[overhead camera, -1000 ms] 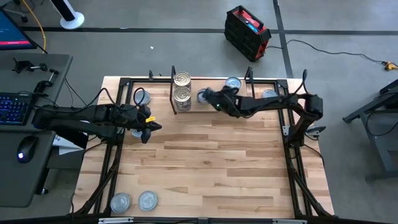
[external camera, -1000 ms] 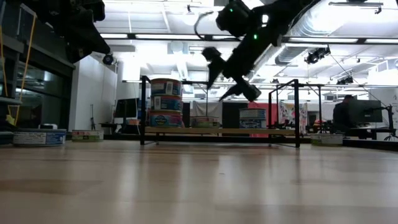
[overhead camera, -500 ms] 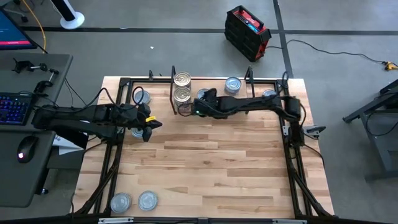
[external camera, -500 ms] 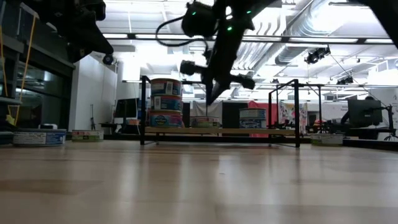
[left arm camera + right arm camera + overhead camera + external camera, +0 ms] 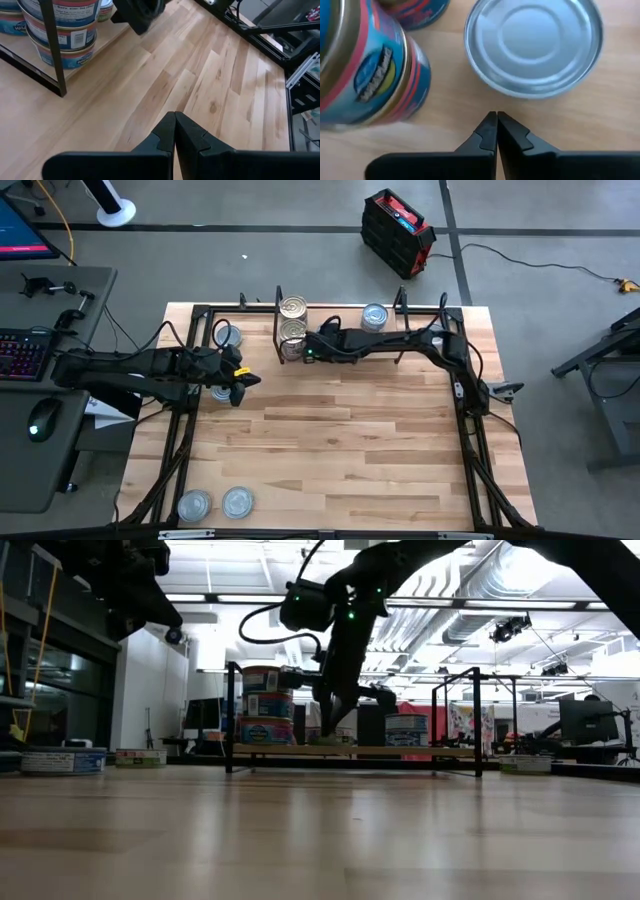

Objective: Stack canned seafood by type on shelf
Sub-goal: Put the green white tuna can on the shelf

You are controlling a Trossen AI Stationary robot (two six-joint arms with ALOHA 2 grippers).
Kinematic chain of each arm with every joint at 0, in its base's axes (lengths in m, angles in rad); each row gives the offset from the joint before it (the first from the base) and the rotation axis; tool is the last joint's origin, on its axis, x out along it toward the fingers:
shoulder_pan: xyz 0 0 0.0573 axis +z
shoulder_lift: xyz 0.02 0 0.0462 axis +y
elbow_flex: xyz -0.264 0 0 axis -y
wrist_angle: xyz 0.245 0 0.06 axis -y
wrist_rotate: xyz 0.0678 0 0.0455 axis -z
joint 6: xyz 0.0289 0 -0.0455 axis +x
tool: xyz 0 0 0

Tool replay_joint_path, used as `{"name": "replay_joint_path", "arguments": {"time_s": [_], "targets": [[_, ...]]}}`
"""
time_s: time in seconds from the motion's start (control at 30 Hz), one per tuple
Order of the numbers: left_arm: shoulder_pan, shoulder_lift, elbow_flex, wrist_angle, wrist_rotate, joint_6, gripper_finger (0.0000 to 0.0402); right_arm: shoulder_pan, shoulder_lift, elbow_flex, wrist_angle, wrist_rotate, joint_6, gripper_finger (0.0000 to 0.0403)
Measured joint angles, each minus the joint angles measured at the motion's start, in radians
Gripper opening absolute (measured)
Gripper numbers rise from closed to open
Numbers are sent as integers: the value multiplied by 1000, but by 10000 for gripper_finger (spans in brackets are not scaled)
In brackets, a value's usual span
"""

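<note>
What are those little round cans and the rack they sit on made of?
The cans look like metal: the lid is shiny silver with pressed rings, and the sides carry glossy printed labels. The rack seems to be a pale wooden board, with grain showing, on thin black uprights, probably metal wire.

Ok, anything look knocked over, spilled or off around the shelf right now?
Nothing stands out. The tins stacked on the shelf stand upright, and the silver tin under the right gripper lies flat, lid undented. The right gripper is shut and empty. The left gripper waits, shut, over bare tabletop.
</note>
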State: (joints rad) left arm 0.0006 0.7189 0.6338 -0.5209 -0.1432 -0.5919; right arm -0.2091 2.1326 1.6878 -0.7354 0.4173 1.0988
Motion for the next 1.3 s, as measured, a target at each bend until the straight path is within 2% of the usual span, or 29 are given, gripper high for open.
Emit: {"name": "replay_joint_path", "arguments": {"time_s": [0.53,0.77,0.93,1.1,1.2,1.3], "targets": [[0,0,0,-3,0,11,1,-94,0,0,3,43,102,0],[0,0,0,-3,1,11,1,-130,0,0,23,11,101,0],[0,0,0,-19,1,10,1,-119,-45,0,-55,-21,-13,0],[-1,0,0,-28,-29,9,1,-68,-177,0,-191,48,-194,0],[-9,0,0,-35,60,-17,1,-29,-262,0,-275,50,-327,0],[-56,2,0,-136,135,-52,1,12,-334,-14,-330,42,-460,0]]}}
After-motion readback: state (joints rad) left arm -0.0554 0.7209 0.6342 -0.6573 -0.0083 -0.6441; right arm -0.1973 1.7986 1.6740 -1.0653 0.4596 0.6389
